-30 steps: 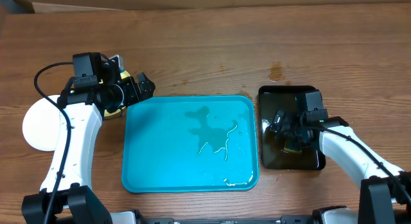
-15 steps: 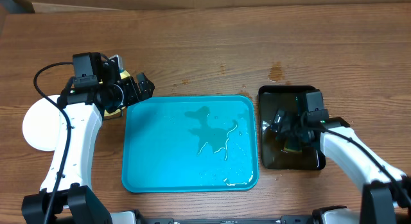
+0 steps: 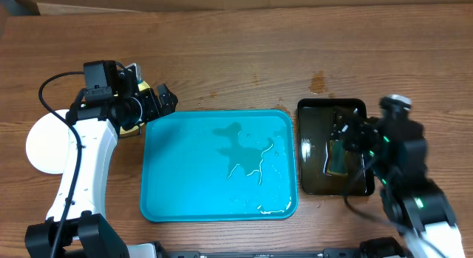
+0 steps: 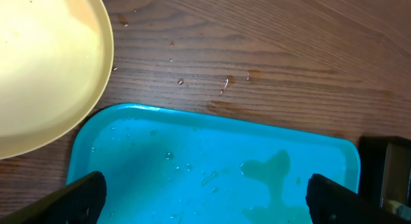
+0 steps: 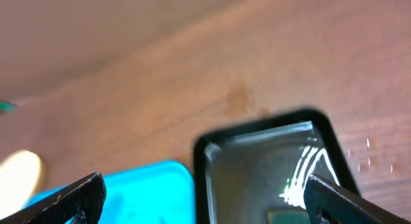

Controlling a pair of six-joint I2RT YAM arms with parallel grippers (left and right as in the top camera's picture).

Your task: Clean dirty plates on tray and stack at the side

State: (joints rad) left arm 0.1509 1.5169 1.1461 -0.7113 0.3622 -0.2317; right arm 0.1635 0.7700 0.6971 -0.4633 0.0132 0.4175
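Wooden table [image 3: 222, 58]: wet turquoise tray [image 3: 177, 173], pale plate [image 3: 46, 143] to its left

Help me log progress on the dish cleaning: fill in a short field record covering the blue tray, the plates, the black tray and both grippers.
tray: no plates on it; a puddle of water in its right half
plates: off the tray, to its left; number stacked cannot be told
black tray: right of the tray, with a dark green item inside
left gripper: open, empty, near the tray's far left corner
right gripper: open, empty, over the black tray
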